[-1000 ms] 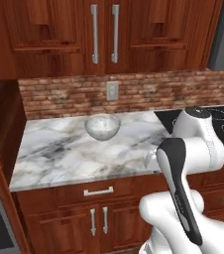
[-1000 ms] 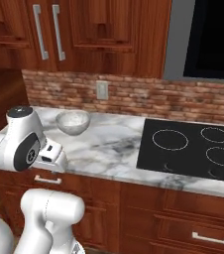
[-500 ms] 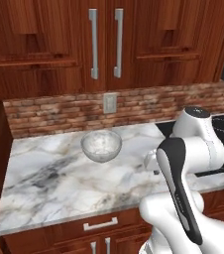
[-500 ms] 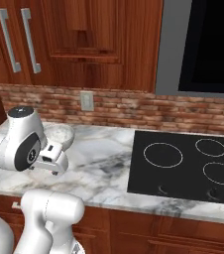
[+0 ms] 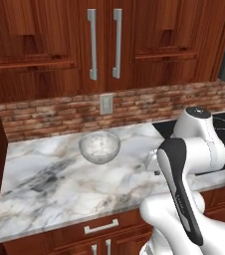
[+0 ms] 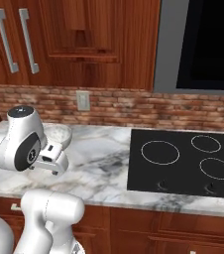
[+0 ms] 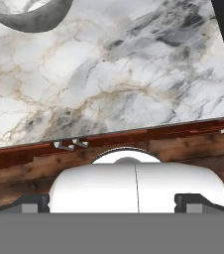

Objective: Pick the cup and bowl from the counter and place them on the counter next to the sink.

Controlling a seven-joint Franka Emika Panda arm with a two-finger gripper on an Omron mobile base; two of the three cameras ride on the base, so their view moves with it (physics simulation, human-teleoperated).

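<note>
Bench (image 5: 50, 184): marble, cooktop (image 6: 183, 158) set at its right end. Bowl (image 5: 99, 147) sits toward the back edge near the wall, untouched. Gripper (image 6: 52, 158) hangs above the front edge, jaws wide, holding nothing. No pick made; both carries to the sink remain, I judge.

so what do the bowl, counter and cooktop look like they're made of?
Bowl: looks like translucent glass, grey-white and mottled; the marble shows faintly through its wall.
Counter: polished white marble by its grey and tan veins, though it could be a laminate print.
Cooktop: smooth black glass, flat, with thin white burner rings printed on it.
</note>
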